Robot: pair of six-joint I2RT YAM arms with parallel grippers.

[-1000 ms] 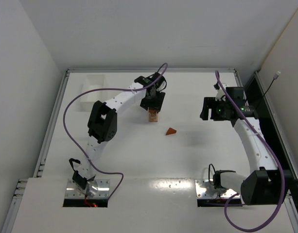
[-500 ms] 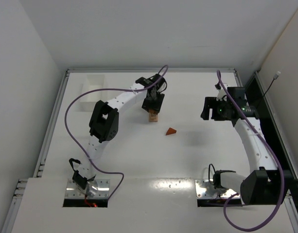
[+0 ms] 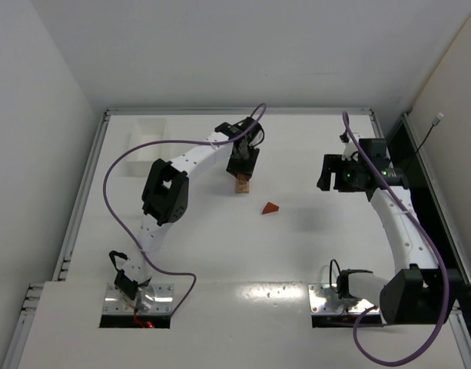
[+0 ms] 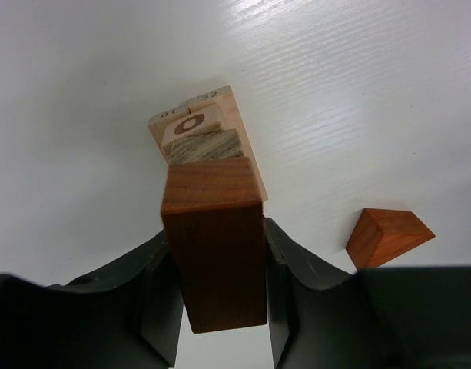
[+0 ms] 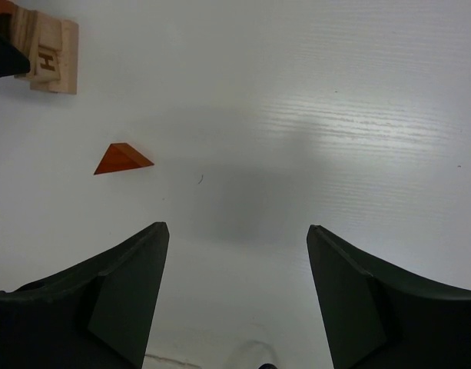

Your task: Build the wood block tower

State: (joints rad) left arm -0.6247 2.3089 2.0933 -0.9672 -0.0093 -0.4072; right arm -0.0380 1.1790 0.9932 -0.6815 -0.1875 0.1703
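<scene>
The tower (image 3: 240,184) is a narrow stack of tan blocks at the table's middle back; it also shows in the left wrist view (image 4: 200,138) and at the top left of the right wrist view (image 5: 49,46). My left gripper (image 3: 242,163) is shut on a reddish-brown block (image 4: 214,246) and holds it right above the tower's top. A reddish-brown wedge (image 3: 270,207) lies on the table to the right of the tower, also in the left wrist view (image 4: 387,235) and the right wrist view (image 5: 121,160). My right gripper (image 5: 237,234) is open and empty, raised at the right.
A white rectangular tray (image 3: 145,146) stands at the back left. Raised rails (image 3: 87,184) border the white table.
My left gripper with the reddish-brown block has shifted slightly over the tower. The right arm has not moved.
</scene>
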